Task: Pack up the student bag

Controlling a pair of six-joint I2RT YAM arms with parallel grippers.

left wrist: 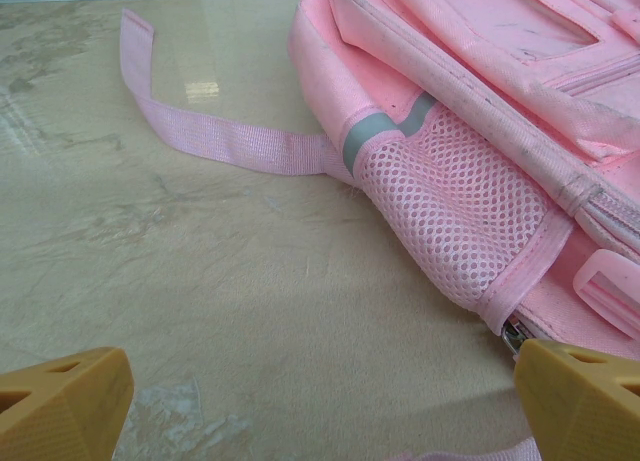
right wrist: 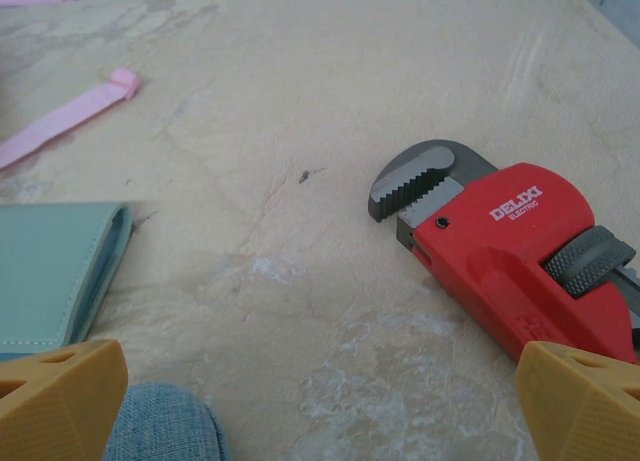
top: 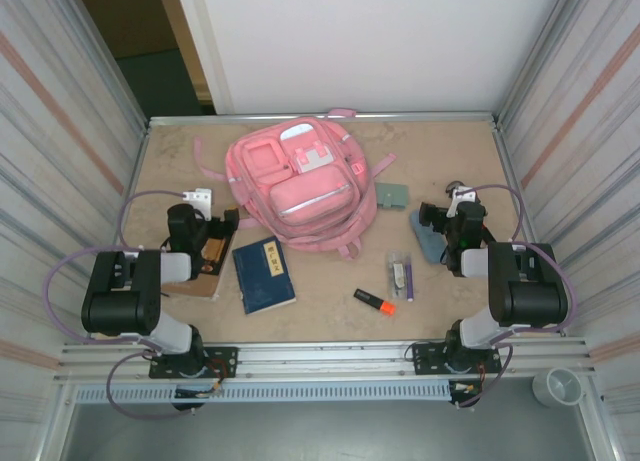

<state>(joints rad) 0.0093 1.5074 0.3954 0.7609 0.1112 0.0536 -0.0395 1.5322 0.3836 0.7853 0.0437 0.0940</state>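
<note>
From above, the student bag [top: 300, 186] lies flat at the far middle of the desk [top: 470, 161], front pockets up. The left arm [top: 185, 231] reaches toward the bag's near left corner. The right arm [top: 465, 231] sits well to the bag's right, over a denim case [top: 428, 239]. A blue book [top: 265, 274], an orange highlighter [top: 375, 302] and a clear pen pack [top: 400, 276] lie nearer the bases.

At the left wrist, the left fingers [left wrist: 60, 406] stand wide apart with bare desk between them, gripping nothing. The bag fills the upper right, its mesh side pocket [left wrist: 450, 211] facing the camera. The finger on the right of this view sits just beside the bag's lower edge. A pink strap [left wrist: 200, 131] trails off to the left.

At the right wrist, the right fingers [right wrist: 580, 401] are also spread wide and hold nothing. A red pipe wrench [right wrist: 510, 251] lies just ahead of the finger on the right, and a teal wallet [right wrist: 55, 271] lies ahead of the other one. Of the bag, a strap end [right wrist: 70, 116] shows far off at upper left.
</note>
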